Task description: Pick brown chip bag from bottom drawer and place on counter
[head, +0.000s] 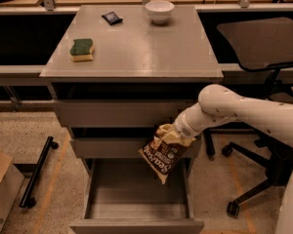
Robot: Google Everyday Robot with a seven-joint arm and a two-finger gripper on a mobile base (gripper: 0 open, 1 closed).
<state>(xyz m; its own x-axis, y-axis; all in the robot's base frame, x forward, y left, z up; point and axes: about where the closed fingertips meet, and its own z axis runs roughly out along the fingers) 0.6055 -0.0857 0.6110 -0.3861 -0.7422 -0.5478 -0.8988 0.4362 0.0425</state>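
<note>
Nearest you, the bottom drawer [132, 195] stood pulled out with its tray bare. If the grip had failed, the bag would have dropped back in there or over the front lip onto the floor.

Above it, the chip bag [162, 156] hung in the air in front of the middle drawer [107, 147], clear of the tray. The claw [172, 135] was pinching only its crumpled top end, and the rest dangled at a slant. That was your main risk: a slick, crinkly bag held by one corner could have slid out under a quick lift or a swing.

Next came the front edge of the desk [136, 52]. The bag hung below that lip and in front of the cabinet face, so a straight rise looked likely to pass in front of the edge. You didn't need to back it out before going up.

On top, the middle was bare. The sponge [82, 49] lay to the left, and the black packet [112, 17] and bowl [159, 10] sat at the far edge. A long reach could have knocked the bowl.
</note>
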